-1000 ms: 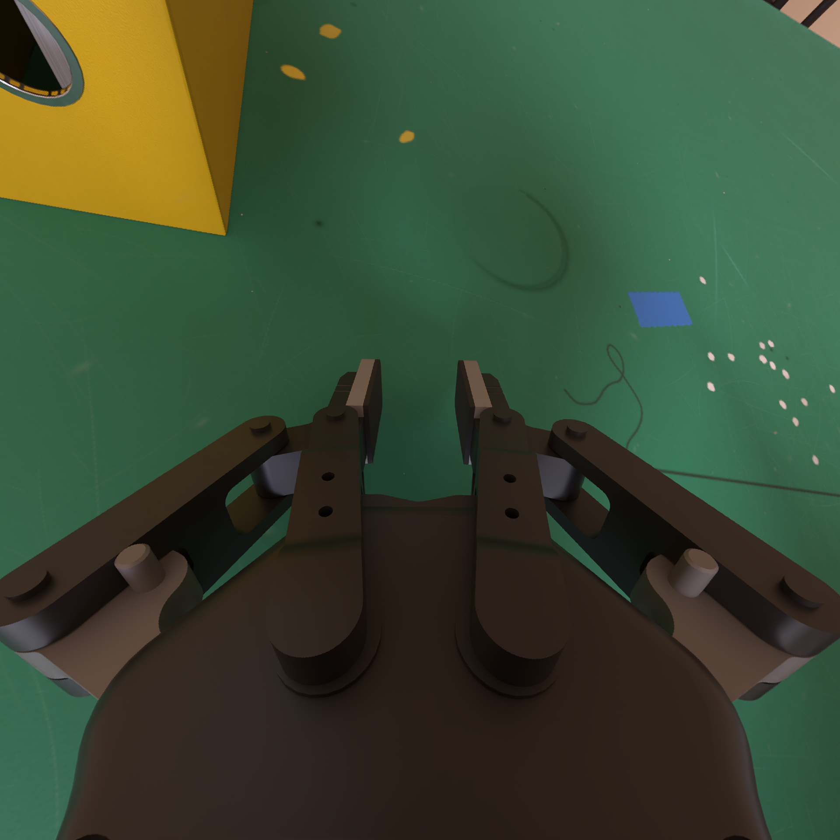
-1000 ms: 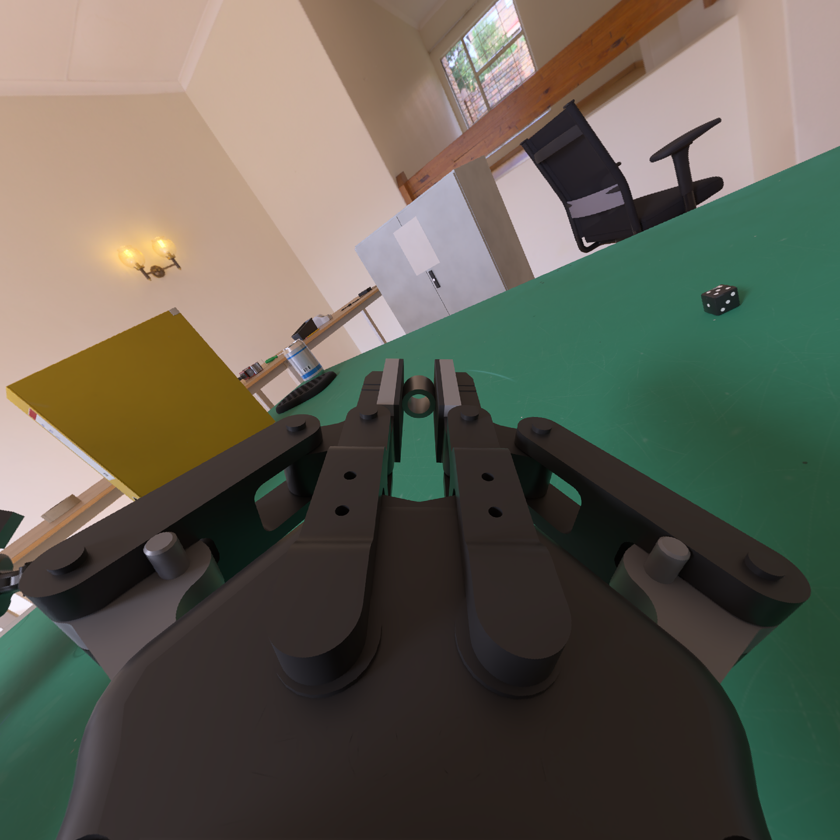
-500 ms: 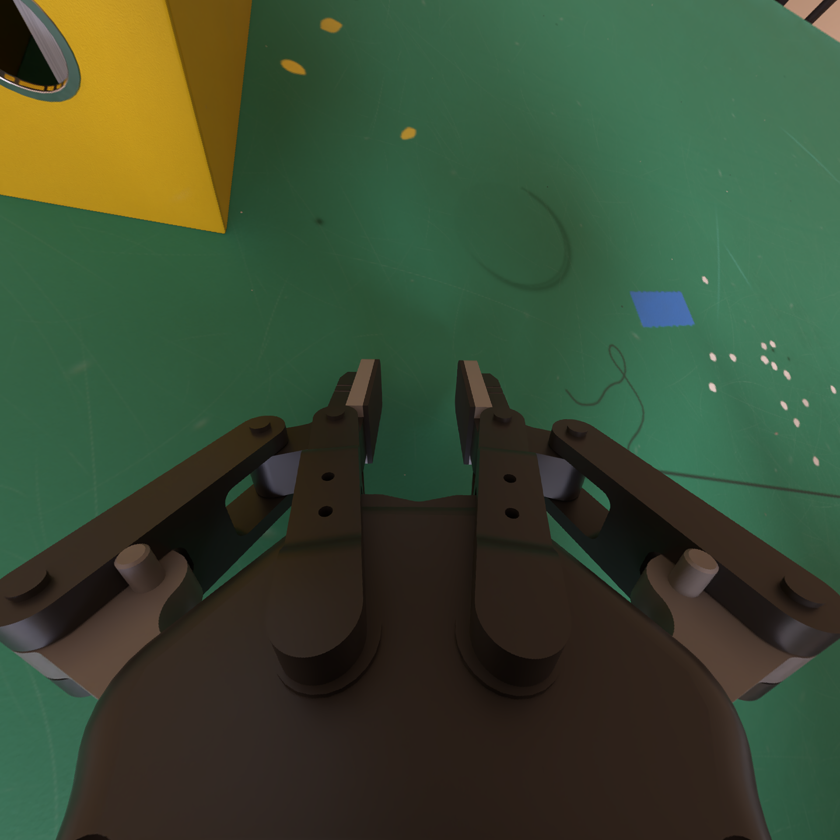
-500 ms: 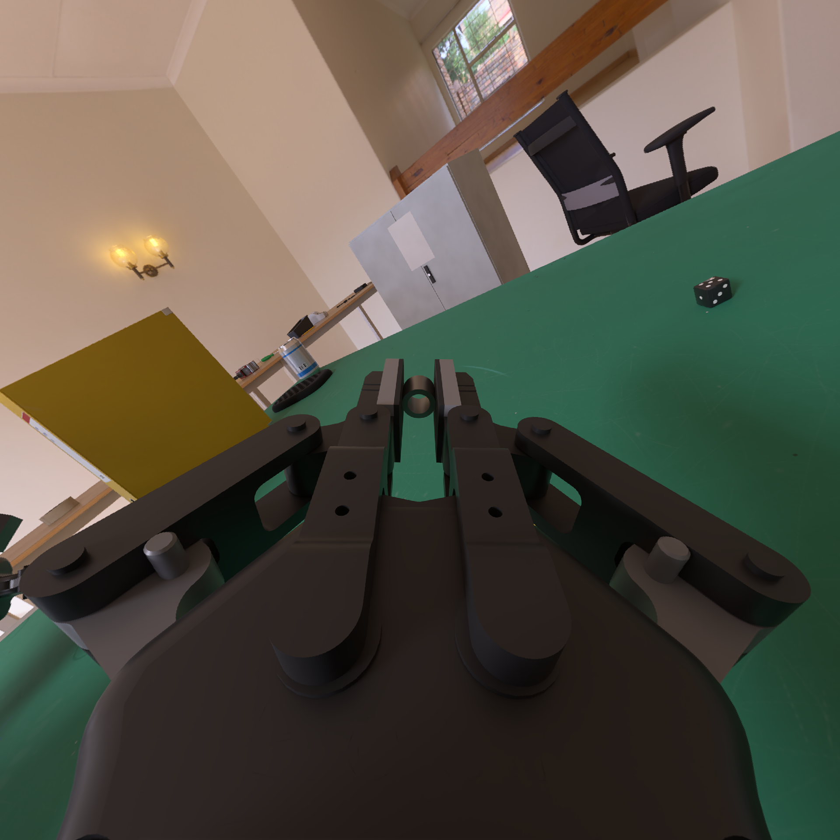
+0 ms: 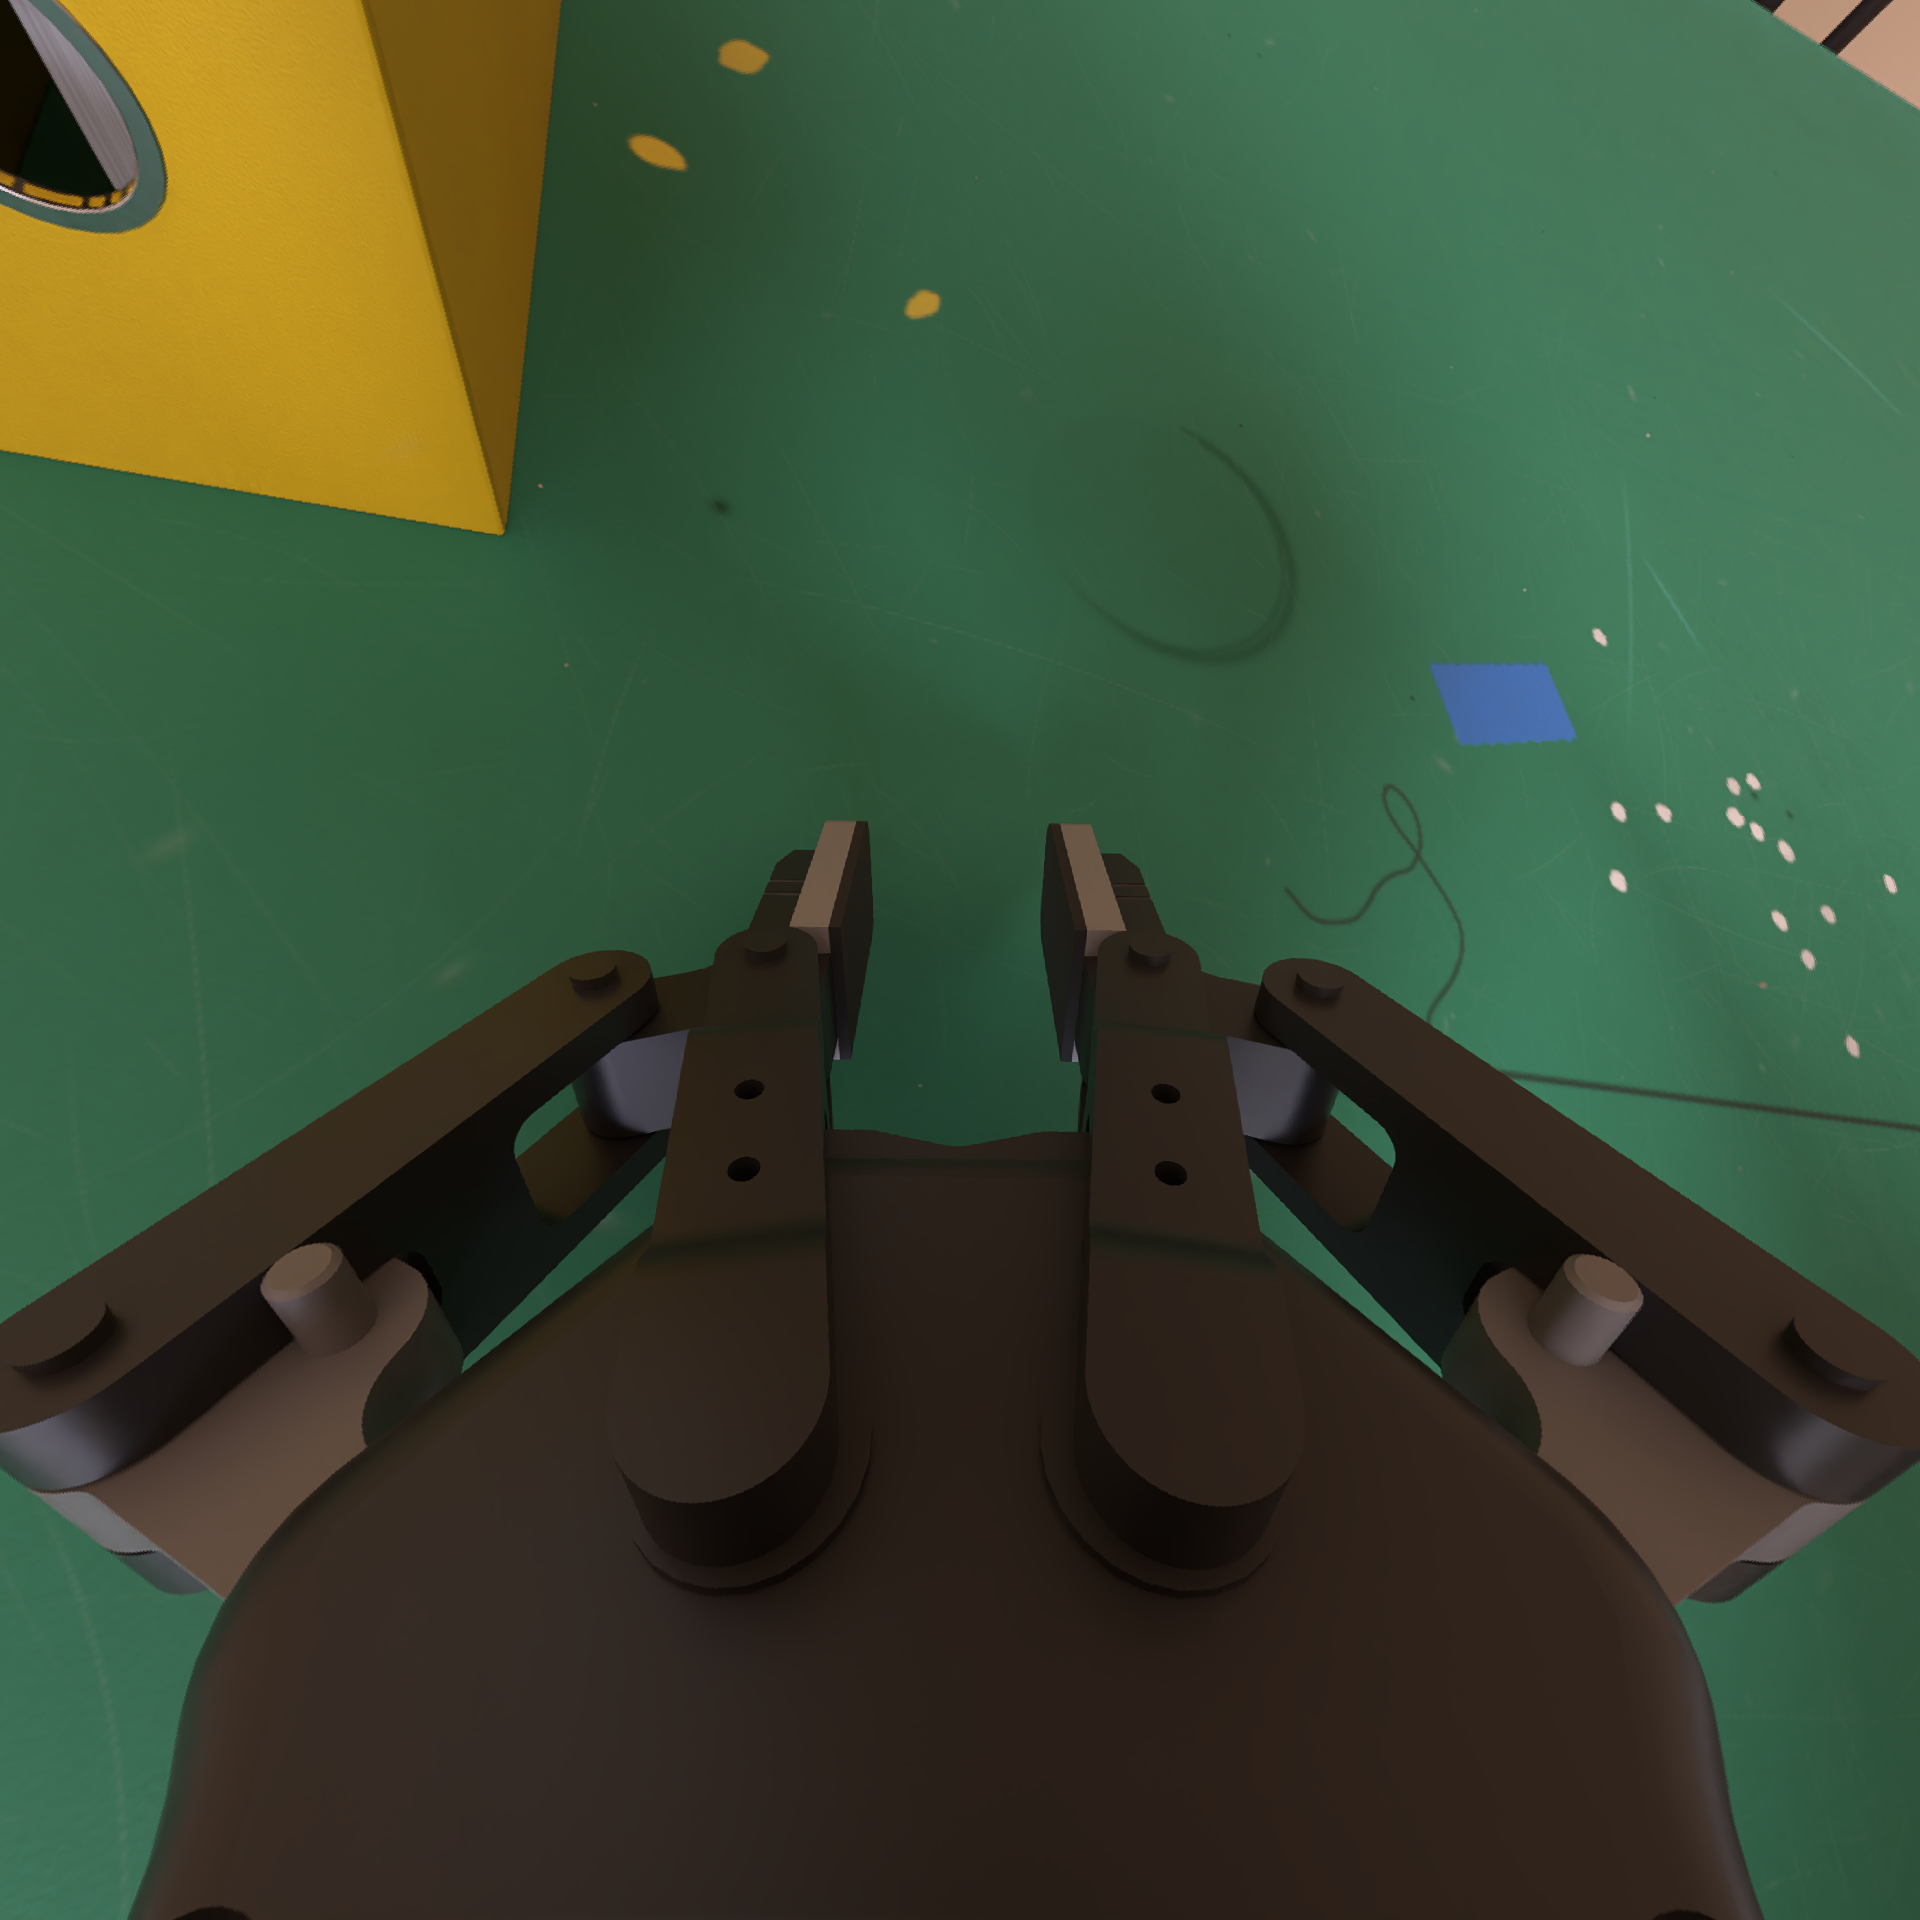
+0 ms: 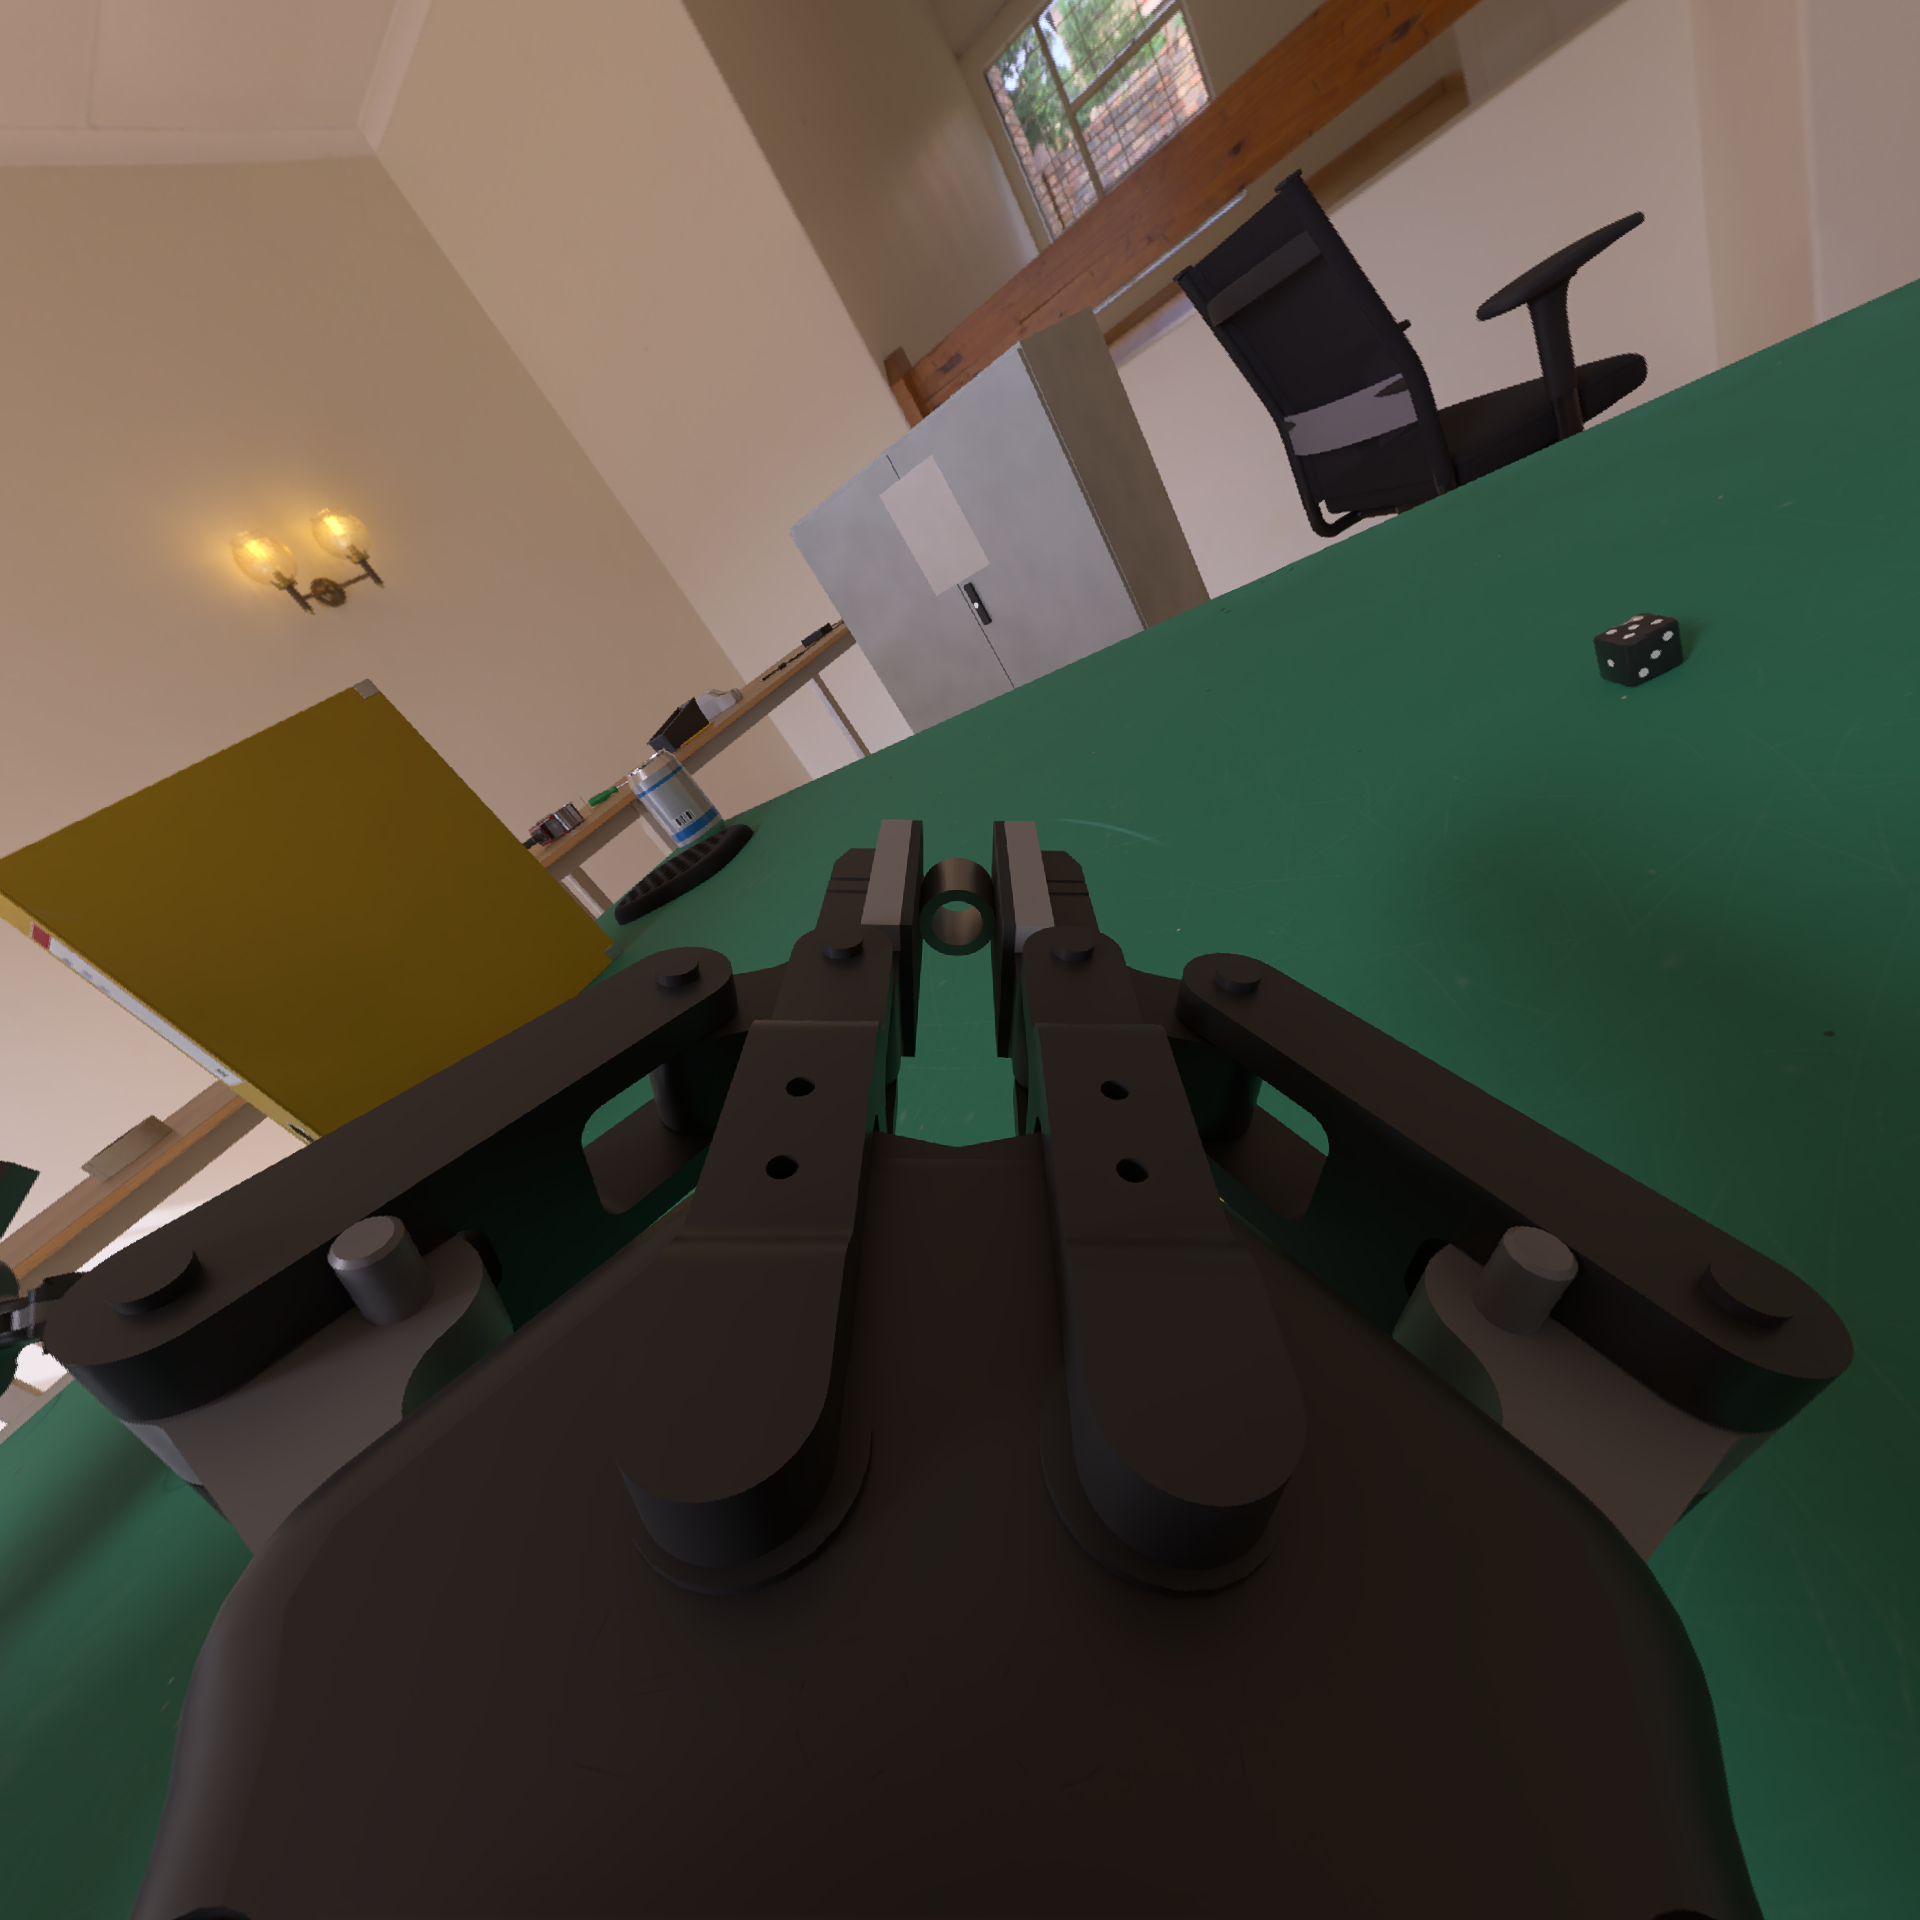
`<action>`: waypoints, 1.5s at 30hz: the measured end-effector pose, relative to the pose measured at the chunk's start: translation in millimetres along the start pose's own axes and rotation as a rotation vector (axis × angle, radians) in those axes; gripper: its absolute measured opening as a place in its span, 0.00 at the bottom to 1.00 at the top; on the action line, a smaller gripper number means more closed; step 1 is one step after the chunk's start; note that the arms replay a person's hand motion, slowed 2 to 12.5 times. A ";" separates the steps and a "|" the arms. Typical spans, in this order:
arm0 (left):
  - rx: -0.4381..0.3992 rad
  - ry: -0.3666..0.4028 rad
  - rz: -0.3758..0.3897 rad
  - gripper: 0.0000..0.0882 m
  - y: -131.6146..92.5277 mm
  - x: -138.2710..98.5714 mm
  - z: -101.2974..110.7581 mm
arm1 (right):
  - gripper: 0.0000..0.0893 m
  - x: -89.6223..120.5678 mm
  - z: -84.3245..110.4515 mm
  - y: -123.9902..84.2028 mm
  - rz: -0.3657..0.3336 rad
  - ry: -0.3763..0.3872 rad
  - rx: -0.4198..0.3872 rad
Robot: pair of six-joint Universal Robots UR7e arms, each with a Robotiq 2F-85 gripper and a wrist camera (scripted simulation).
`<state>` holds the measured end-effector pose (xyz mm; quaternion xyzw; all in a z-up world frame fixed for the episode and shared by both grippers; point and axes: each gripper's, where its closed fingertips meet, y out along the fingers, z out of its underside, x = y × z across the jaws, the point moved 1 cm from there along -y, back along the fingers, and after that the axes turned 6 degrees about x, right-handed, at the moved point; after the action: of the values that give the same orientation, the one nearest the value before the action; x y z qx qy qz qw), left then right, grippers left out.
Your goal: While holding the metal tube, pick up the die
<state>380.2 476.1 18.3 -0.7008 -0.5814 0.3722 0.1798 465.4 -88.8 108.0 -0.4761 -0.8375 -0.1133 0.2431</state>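
My right gripper [image 6: 957, 883] is shut on a short dark metal tube [image 6: 957, 906], held between its fingertips with the open end facing the camera, above the green table [image 6: 1351, 883]. A black die [image 6: 1638, 649] with white pips lies on the table far ahead and to the right of it. My left gripper [image 5: 957, 883] is open and empty, pointing down at bare green table [image 5: 935, 644]. The die does not show in the left wrist view.
A large yellow box [image 5: 260, 291] with a round hole stands upper left in the left wrist view; it also shows at left in the right wrist view [image 6: 301, 914]. A black disc [image 6: 681, 873] lies beyond. A blue patch [image 5: 1501, 703] and thin dark marks lie right.
The right wrist view has shifted slightly: the die sits a little higher and further left in the picture than a second ago. The left gripper has barely moved.
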 end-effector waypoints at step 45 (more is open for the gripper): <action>-0.032 0.040 -0.025 0.35 -3.1 -1.9 -2.4 | 0.13 7.0 11.6 14.4 0.050 -0.094 0.084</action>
<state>379.8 475.5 22.6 -0.7035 -0.5923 0.3464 0.1850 471.2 -71.2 101.1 -0.4911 -0.8399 -0.0495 0.2258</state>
